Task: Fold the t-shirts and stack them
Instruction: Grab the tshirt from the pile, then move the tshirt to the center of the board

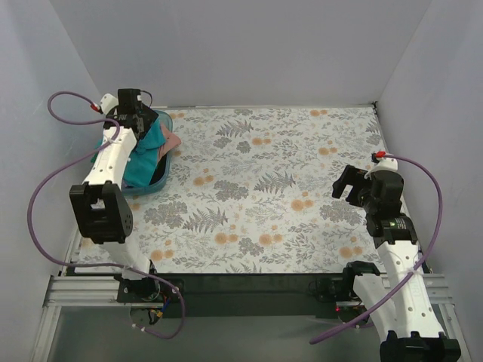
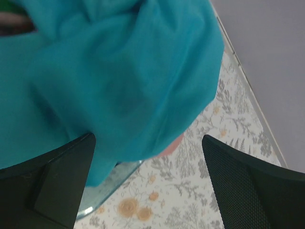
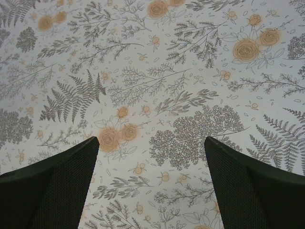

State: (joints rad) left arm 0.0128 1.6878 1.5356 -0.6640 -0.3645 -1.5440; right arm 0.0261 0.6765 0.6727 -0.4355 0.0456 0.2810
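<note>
Crumpled teal-blue cloth t-shirt (image 2: pixel 119 71) heaped in teal plastic basket (image 1: pixel 145 188), salmon-pink cloth shirt (image 1: pixel 173 141) peeking at basket's far rim, left gripper (image 2: pixel 147 143) spread wide above basket, right gripper (image 3: pixel 151 143) spread wide, well right of basket

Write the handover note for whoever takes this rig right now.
Left pincer: open, empty, poised over the teal t-shirt heaped in the basket.
Right pincer: open, empty, above bare table.
A pink t-shirt peeks out beside the teal one, also in the basket.
Done: nothing folded or stacked.
Left: pull out each shirt, fold, stack.
</note>
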